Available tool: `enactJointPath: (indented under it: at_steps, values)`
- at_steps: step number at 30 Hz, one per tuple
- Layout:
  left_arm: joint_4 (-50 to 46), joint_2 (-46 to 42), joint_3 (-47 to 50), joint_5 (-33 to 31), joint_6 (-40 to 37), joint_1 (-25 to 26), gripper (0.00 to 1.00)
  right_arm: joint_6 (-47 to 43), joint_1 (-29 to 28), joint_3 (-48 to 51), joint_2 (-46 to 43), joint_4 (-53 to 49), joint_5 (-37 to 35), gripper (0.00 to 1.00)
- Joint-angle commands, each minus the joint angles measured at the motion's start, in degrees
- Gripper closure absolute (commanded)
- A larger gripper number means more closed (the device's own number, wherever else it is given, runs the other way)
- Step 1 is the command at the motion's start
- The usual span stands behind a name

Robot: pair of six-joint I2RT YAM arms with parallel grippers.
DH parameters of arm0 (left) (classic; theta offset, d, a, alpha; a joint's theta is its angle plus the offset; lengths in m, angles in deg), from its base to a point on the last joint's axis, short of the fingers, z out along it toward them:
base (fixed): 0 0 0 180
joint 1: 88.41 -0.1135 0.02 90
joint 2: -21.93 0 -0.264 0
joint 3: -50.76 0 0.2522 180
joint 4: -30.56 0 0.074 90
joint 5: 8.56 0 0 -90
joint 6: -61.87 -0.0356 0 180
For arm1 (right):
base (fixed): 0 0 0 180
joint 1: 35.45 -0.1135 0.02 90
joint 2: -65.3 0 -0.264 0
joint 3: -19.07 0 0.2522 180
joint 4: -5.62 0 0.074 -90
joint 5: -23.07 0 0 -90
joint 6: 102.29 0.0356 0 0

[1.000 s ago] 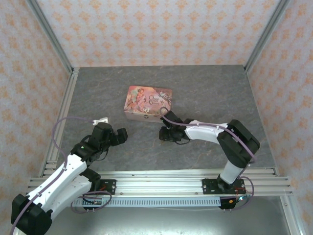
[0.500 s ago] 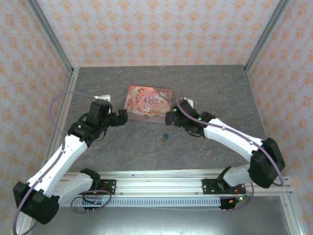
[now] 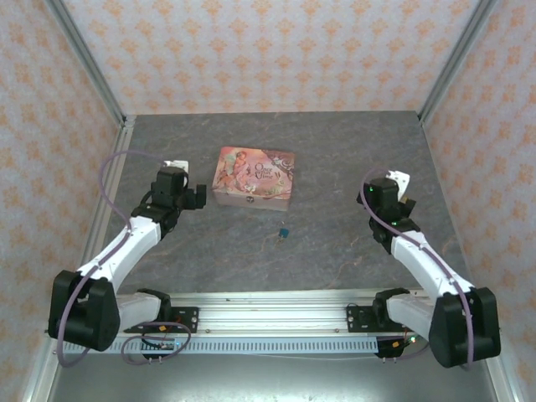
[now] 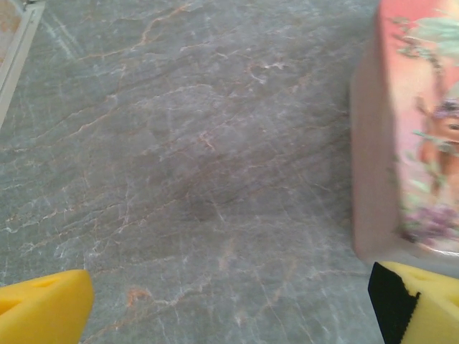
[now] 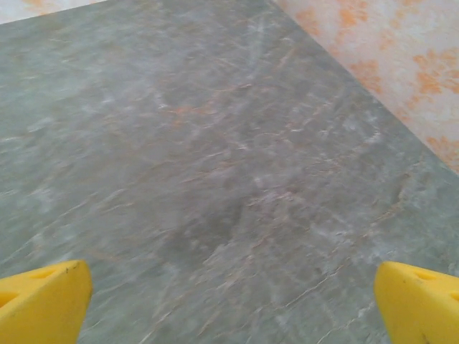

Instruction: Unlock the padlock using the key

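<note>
From above, one gray marbled table [image 3: 352, 151] inside patterned walls [image 3: 251, 50] carries one pink tin [image 3: 254, 176] and one blue padlock [image 3: 285, 233], lying between the left end effector [image 3: 198, 195] and the right end effector [image 3: 381, 186]; the key is too small to make out. The left wrist view shows yellow fingers [image 4: 43, 312] spread wide and holding nothing, with the tin just to their right. The right wrist view shows its fingers [image 5: 419, 301] equally wide over bare table.

A pink picture-printed tin [image 3: 254, 177] is set on the grey marbled tabletop [image 3: 352, 151], enclosed by orange-patterned walls [image 3: 268, 50].
</note>
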Motion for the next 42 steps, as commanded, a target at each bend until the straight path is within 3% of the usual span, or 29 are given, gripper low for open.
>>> enactJointPath:
  at_steps: [1,4,7,14,20,23,42]
  values:
    - [17.55,1.94,3.96,-2.57,0.48,-1.70,0.00,-3.10,3.42,6.74,1.79,20.15,0.63,0.00]
    - [24.92,5.89,5.52,-4.59,0.20,-2.24,0.00,0.71,4.41,11.64,4.49,33.60,-1.29,0.00]
    - [28.21,7.60,6.27,-4.15,-3.18,-2.25,0.00,-4.09,4.41,11.50,8.37,37.51,3.57,0.00]
    - [50.29,11.11,18.07,-3.09,-3.09,-3.83,0.00,-7.09,4.46,16.30,14.40,54.13,2.06,0.00]
    - [49.27,16.86,15.11,0.35,-3.20,-4.88,0.00,-7.38,4.47,15.53,25.17,62.49,2.30,0.00]
    - [48.91,17.23,14.69,1.48,-1.99,-6.30,0.00,-6.76,4.49,8.64,24.83,48.43,2.08,0.00]
    - [48.77,17.16,14.61,1.41,-2.07,-6.21,0.00,-7.28,4.58,8.54,25.21,48.63,3.03,0.00]
